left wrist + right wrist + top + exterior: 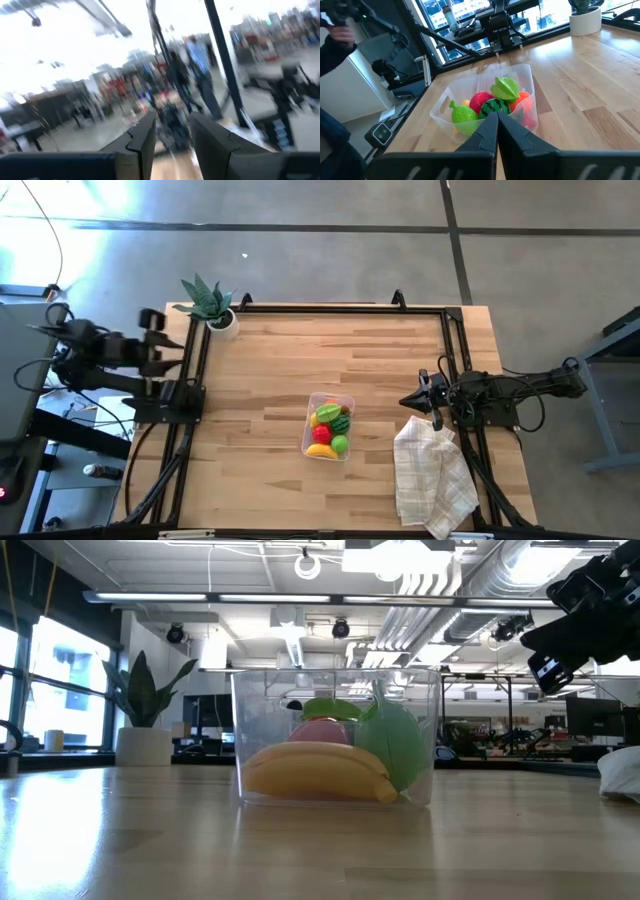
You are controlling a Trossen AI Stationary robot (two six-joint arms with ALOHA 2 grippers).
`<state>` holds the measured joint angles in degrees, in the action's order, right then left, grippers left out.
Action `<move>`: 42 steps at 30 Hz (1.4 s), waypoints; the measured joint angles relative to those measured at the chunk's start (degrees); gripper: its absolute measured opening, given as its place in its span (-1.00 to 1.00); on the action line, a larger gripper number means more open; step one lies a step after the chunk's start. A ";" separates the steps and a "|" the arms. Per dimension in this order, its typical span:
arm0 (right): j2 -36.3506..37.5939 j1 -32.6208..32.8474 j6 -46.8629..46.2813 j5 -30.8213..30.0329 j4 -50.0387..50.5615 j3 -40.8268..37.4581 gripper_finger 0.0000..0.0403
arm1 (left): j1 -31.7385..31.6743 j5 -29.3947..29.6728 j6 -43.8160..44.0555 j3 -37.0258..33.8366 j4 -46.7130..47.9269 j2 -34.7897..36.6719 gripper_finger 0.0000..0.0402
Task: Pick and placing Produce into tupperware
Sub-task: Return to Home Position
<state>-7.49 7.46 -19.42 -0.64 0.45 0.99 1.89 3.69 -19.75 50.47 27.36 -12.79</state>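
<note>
Produce (pixel 328 430) in tupperware (pixel 332 395) | right gripper (pixel 494 116) clenched empty, near it | left gripper (pixel 172 125) released, well apart

A: There's the left gripper (pixel 172 127), pointing out into the room, its two dark fingers (pixel 142 145) apart, a strip of wooden table (pixel 172 162) between them.

B: And beyond, a person (pixel 199 52) in a light blue top, beside a dark post (pixel 226 60).

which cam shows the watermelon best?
Right wrist view: the watermelon lies in the tub, stripes plain, close. High view shows it only as a small dark-green spot. Low view does not show it clearly; left wrist view misses it.
</note>
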 joint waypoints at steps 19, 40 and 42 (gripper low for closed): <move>0.02 0.00 -0.01 0.00 -0.01 0.00 -0.99 | 0.00 -2.40 -2.97 -15.32 -19.14 12.33 -0.45; 0.02 0.01 -0.02 0.00 -0.02 0.00 -0.99 | -0.02 -6.16 7.45 -45.66 -43.97 11.38 -0.45; 0.02 0.02 -0.02 0.00 0.00 0.00 -0.99 | -0.02 -6.08 7.65 -46.78 -43.98 11.40 -0.45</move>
<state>-7.46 7.48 -19.44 -0.64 0.45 0.99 1.87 -2.39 -12.10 3.69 -16.61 -1.39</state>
